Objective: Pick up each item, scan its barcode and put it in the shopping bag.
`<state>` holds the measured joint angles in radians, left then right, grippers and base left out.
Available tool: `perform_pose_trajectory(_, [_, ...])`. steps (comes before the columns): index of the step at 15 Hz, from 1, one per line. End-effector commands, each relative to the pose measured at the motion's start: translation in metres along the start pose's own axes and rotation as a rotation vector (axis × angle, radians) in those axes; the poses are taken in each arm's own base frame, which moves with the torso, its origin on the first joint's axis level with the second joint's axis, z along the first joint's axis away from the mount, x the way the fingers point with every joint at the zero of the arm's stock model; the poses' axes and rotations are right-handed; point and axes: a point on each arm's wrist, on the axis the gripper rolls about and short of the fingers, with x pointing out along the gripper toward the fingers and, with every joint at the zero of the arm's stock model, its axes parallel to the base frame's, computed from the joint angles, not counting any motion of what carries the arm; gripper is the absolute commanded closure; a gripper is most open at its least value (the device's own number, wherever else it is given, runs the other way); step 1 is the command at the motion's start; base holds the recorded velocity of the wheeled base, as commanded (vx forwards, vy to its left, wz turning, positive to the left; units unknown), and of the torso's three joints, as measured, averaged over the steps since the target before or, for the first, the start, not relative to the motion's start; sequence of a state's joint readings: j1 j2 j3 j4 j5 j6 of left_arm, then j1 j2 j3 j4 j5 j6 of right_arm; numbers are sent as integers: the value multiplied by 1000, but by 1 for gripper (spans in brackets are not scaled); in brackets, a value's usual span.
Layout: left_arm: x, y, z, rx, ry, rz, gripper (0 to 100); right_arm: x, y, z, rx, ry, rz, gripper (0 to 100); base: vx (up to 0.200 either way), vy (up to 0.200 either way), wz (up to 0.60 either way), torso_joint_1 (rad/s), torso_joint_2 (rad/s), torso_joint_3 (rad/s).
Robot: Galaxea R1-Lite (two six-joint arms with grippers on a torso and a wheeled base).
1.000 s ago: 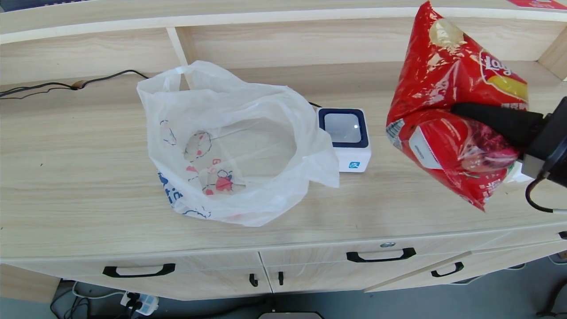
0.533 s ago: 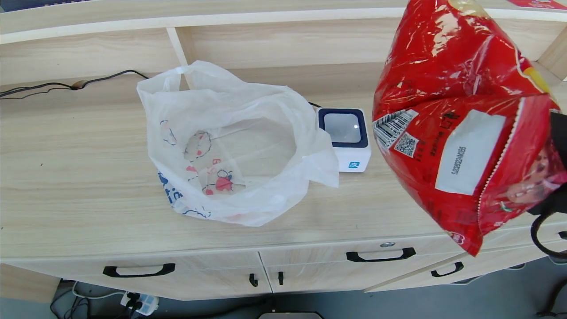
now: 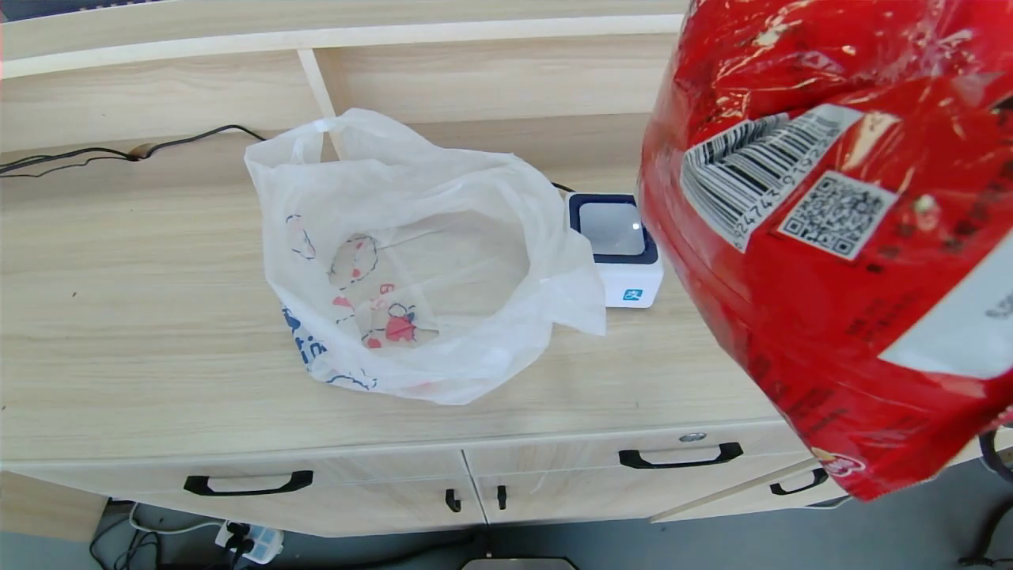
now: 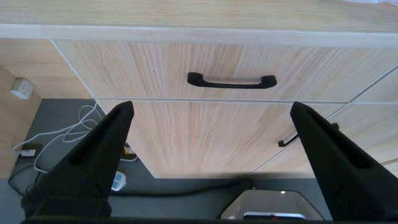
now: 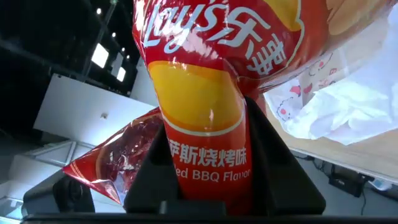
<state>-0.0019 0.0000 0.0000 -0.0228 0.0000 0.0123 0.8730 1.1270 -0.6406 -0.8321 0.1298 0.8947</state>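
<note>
Right gripper (image 5: 205,118) has its fingers pinched tight on the red chip bag (image 3: 831,237), which is up high with the barcode side facing the head camera. The scanner (image 3: 616,245) sits on the counter (image 3: 158,380) below the held bag's edge. The open white shopping bag (image 3: 411,261) is right up against the scanner. Left gripper (image 4: 211,109) hangs spread wide with nothing in it, facing a drawer handle (image 4: 231,81).
</note>
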Motion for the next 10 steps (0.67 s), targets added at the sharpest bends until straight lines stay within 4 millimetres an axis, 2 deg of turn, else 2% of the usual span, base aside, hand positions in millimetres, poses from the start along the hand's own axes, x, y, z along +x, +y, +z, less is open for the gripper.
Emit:
perform_pose_trajectory(1, [0, 0, 0, 0, 1, 0, 0, 2, -1, -1, 11, 10, 5, 100, 0, 0, 0, 0, 0, 0])
perform_pose_trajectory(10, [0, 0, 0, 0, 1, 0, 0, 1, 2, -5, -2, 48, 53, 100, 0, 0, 0, 0, 0, 0])
